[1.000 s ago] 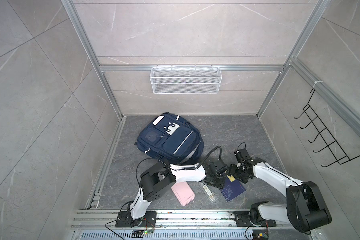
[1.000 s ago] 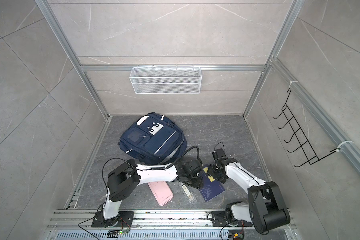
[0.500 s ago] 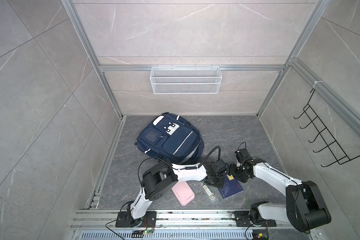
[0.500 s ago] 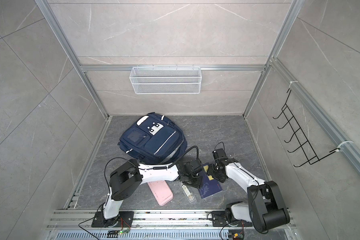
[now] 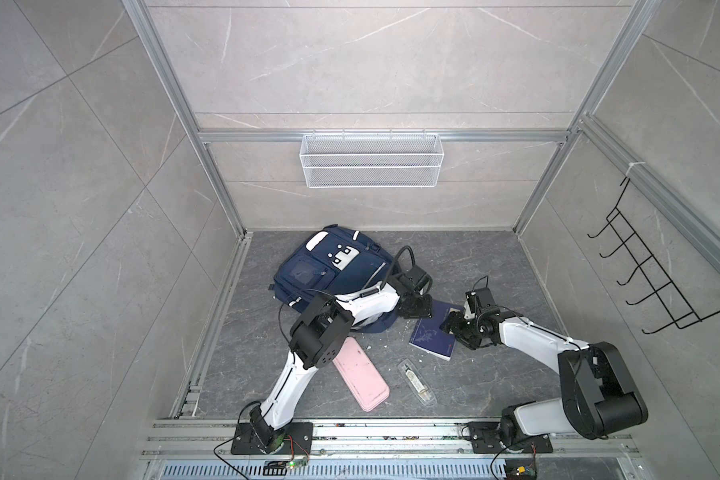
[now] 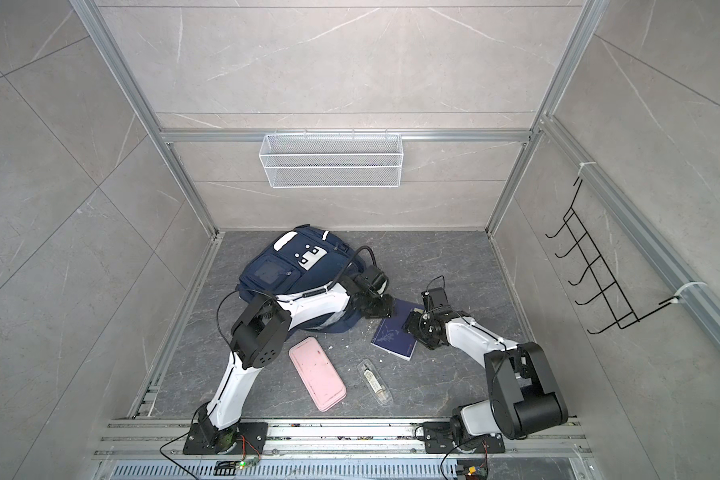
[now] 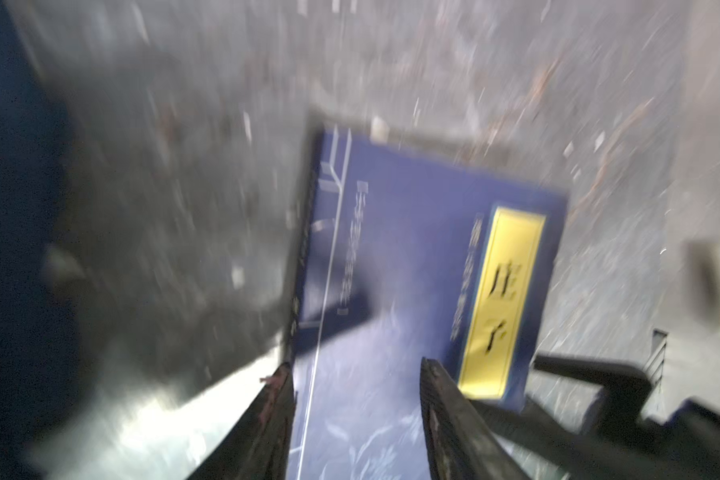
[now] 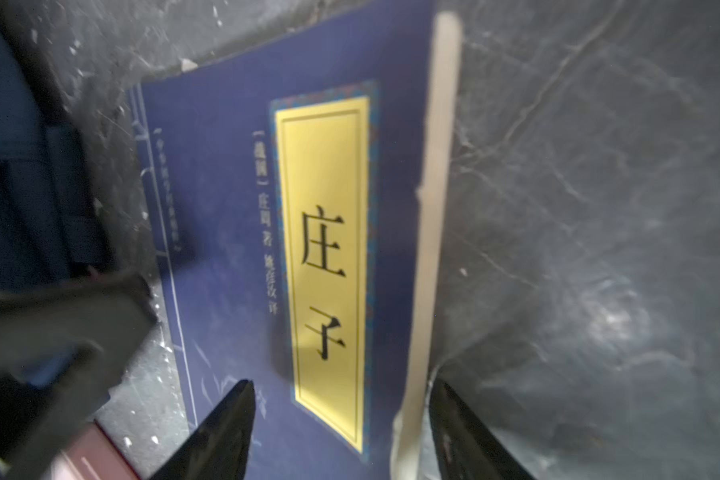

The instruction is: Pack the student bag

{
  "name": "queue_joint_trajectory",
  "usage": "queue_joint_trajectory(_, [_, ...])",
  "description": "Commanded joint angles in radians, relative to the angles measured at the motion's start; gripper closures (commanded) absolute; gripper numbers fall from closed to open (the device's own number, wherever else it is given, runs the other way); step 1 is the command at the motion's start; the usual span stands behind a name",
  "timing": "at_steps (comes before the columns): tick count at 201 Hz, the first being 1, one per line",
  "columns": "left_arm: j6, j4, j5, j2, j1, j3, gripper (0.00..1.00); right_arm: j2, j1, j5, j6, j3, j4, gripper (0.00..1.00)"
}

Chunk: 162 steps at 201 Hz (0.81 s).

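The student bag (image 5: pixel 337 270) lies near the back of the floor. The blue book (image 5: pixel 432 334) has slid closer to it, so it can go in soon. The left gripper (image 5: pixel 418 309) and right gripper (image 5: pixel 449 326) sit at the book's far end, fingers apart.

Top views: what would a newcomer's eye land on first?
Mid-floor, the left gripper and right gripper hang open over a flat navy book with a yellow label. At back left lies the large navy-blue fabric backpack; a pink rectangular case lies in the foreground.
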Motion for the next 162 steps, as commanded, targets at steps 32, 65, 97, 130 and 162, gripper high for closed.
queue_joint_trajectory(32, [0.121,-0.092,0.019,-0.086,0.001,-0.042,0.48,-0.06,0.008,0.092,-0.02,-0.029,-0.131,0.27])
queue_joint_trajectory(65, [0.141,-0.108,0.047,-0.074,-0.002,-0.052,0.47,-0.067,0.008,0.113,-0.019,-0.045,-0.124,0.29])
queue_joint_trajectory(97, [0.135,-0.095,0.036,-0.074,-0.003,-0.083,0.46,-0.032,0.008,0.112,-0.02,-0.029,-0.113,0.37])
queue_joint_trajectory(130, [0.119,-0.073,0.04,-0.072,-0.004,-0.114,0.46,0.011,0.008,0.132,-0.032,-0.001,-0.119,0.52])
queue_joint_trajectory(162, [0.1,-0.05,0.05,-0.074,-0.003,-0.138,0.46,0.024,0.007,0.131,-0.033,-0.002,-0.105,0.65])
